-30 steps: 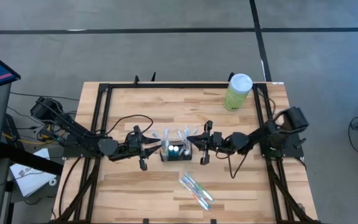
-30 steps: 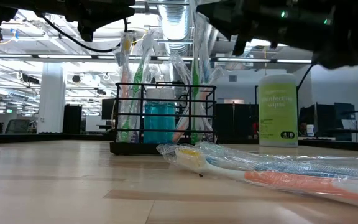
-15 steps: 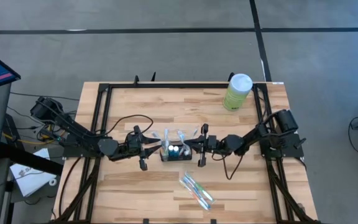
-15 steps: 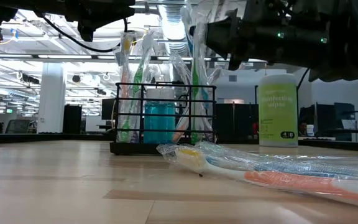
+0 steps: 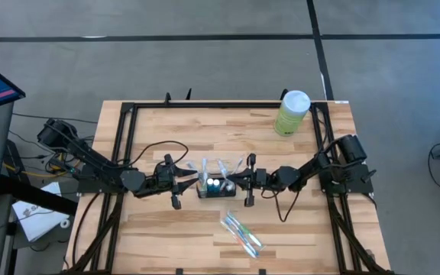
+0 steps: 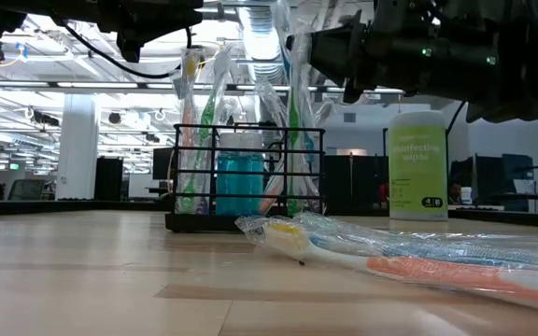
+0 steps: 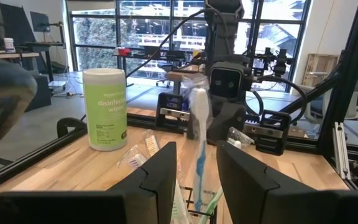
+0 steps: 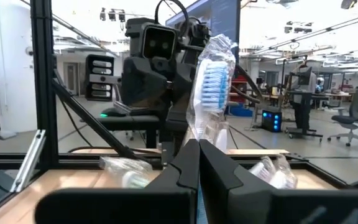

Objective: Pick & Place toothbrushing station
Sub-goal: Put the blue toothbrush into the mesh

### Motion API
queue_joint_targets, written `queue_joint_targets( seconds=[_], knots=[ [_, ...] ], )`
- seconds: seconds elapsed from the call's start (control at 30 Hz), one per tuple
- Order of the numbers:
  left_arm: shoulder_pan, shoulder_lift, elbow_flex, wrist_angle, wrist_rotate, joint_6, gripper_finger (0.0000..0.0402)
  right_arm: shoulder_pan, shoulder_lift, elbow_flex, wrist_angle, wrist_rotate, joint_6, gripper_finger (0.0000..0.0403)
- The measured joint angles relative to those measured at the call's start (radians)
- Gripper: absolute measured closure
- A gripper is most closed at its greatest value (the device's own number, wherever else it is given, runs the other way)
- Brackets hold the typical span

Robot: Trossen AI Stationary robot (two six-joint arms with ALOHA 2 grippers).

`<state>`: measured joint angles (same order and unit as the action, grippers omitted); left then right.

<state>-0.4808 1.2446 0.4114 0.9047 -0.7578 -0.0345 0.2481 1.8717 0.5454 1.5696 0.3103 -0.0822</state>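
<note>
The toothbrushing station (image 5: 216, 187) (image 6: 246, 177), a low black wire holder, stands mid-table. It holds blue cups and several wrapped toothbrushes standing upright. My right gripper (image 5: 239, 180) (image 8: 198, 146) is level at the station's right side, shut on a clear-wrapped toothbrush (image 8: 211, 87) (image 7: 199, 137) with blue bristles. My left gripper (image 5: 186, 182) (image 7: 196, 168) is level at the station's left side and above its rim. It is open, with nothing between its fingers. My right gripper pinches the wrapped toothbrush by its handle (image 8: 201, 134), below the bristled head, between its two fingers. The fingers come level from the table's right and lie across the brush. The brush stands upright, head up, and its lower end (image 7: 197, 205) reaches down into the station.
A tall pale-green canister (image 5: 291, 113) (image 6: 418, 166) stands at the far right corner. Loose wrapped toothbrushes (image 5: 241, 233) (image 6: 390, 252) lie on the table near the station's front right. A black frame (image 5: 128, 137) borders the table. Bare wood lies at the near left.
My right gripper has sunk a little and gone toward the table's left, closer to the station. It stayed shut on the wrapped toothbrush, which stayed upright, then it held still. My left gripper has not moved.
</note>
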Motion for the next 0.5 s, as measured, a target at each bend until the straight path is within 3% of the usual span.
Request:
queue_joint_targets(
  seconds=[0.5],
  knots=[
    [0.0, 0.0, 0.0, 0.0, 0.0, 0.0, 0.0293, -0.029, 0.0, -0.045, 0.0, -0.011, 0.019, 0.0403]
  ],
)
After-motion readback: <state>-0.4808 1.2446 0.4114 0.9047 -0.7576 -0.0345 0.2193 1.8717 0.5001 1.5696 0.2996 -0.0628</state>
